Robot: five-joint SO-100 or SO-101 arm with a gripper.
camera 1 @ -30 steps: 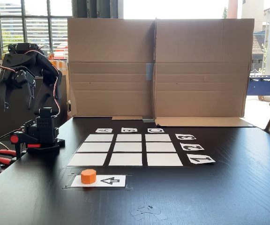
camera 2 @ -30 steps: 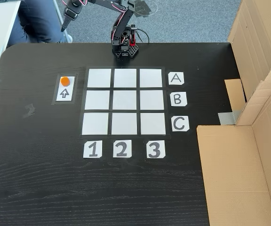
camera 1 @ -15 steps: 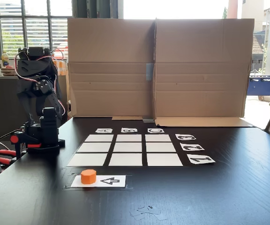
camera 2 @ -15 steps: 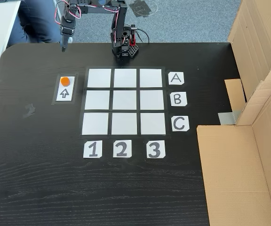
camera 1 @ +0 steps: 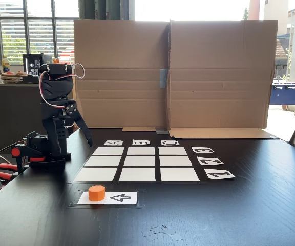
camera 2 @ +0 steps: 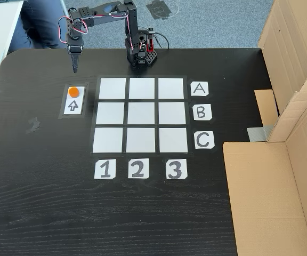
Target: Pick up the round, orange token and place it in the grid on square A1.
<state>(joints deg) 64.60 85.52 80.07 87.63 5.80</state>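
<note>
Black wood-grain table [camera 1: 250, 205] in a bright room, windows behind; a folded cardboard screen [camera 1: 173, 72] stood along the far edge.

Nearest in the front fixed view: a few scraps of clear tape [camera 1: 160, 233] on the table. Beyond them, the token [camera 1: 97, 192] sat upright on the arrow card [camera 1: 118, 197], at the end beyond the arrowhead's tip. In the top-down fixed view the token [camera 2: 74, 92] lay on the upper half of that card, just left of the grid [camera 2: 141, 116].

Next out, the grid [camera 1: 137, 166], all nine cells bare. Square A1 [camera 2: 112, 88] was the corner cell in row A, column 1, nearest the token, with only the black gap and the card's edge between them.

Farther still, the arm's base, red clamps [camera 1: 4, 171] beside it. The gripper [camera 2: 74, 68] hung pointing down, above the table, short of the token and not touching it. Fingers were mostly open; too thin in both fixed views to show it clearly.

Judgement: approach step, grasp not yet made. Next move would call for keeping the jaws open, bringing them over the token, then descending to straddle it before closing.
</note>
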